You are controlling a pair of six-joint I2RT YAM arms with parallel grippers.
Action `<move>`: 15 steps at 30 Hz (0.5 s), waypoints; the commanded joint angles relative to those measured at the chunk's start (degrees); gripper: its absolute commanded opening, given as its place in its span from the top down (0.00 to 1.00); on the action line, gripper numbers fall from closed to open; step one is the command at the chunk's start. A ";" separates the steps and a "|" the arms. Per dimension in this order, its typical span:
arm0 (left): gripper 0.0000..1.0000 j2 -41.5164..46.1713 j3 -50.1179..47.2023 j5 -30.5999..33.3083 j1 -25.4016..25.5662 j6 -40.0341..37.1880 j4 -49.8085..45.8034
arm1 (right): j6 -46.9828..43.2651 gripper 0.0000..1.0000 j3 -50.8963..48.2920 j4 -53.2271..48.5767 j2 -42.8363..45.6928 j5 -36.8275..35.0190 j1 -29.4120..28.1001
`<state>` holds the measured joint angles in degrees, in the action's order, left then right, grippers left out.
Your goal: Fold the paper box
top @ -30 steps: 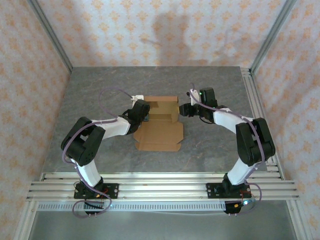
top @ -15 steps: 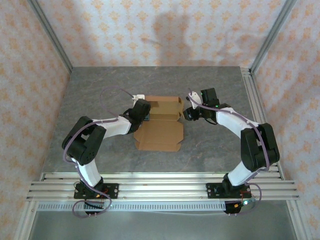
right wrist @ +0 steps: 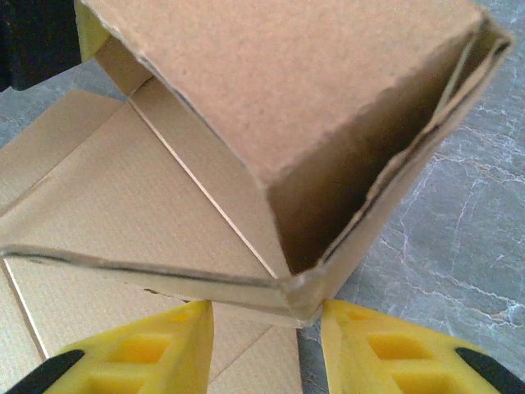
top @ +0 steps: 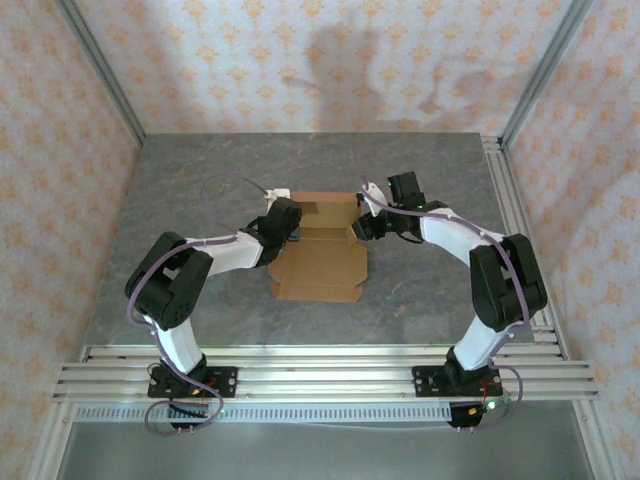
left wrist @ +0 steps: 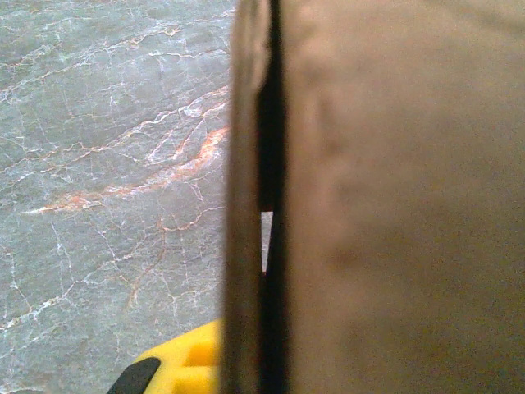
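The paper box is brown cardboard in the middle of the table, with raised walls at its far part and a flat panel lying toward me. My left gripper is at the box's left wall. In the left wrist view that wall stands edge-on and close, with one yellow finger on its left side and the other hidden behind it. My right gripper is at the right wall. In the right wrist view the box corner sits just above the spread yellow fingertips, and the right gripper is open.
Grey marble tabletop surrounds the box. Aluminium rails run along the near edge and the right side. Patterned walls enclose the back and sides.
My right gripper drew slightly back to the right, then moved left up to the box's right corner. The left arm and the box's flat panel stayed put.
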<state>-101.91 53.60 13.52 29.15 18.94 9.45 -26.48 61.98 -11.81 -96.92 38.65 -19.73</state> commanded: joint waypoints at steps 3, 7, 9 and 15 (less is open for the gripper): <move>1.00 -3.47 -0.87 -3.18 0.45 -0.50 -7.28 | -1.15 0.64 3.01 1.68 -1.93 1.11 -1.65; 1.00 -3.51 -0.83 -3.28 0.39 -0.41 -7.30 | -1.16 0.66 4.21 2.05 -3.44 -1.12 -3.86; 1.00 -3.47 -0.95 -3.32 0.39 -0.45 -7.24 | -0.65 0.68 4.89 2.33 -4.32 -1.95 -4.51; 1.00 -3.17 -1.40 -2.97 0.39 -0.84 -7.23 | 2.26 0.72 4.51 5.57 -4.95 -4.55 -5.03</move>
<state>-102.21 53.91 14.00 29.10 18.94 9.56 -25.47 65.49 -9.93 -100.79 34.04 -23.11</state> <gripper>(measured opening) 0.056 0.279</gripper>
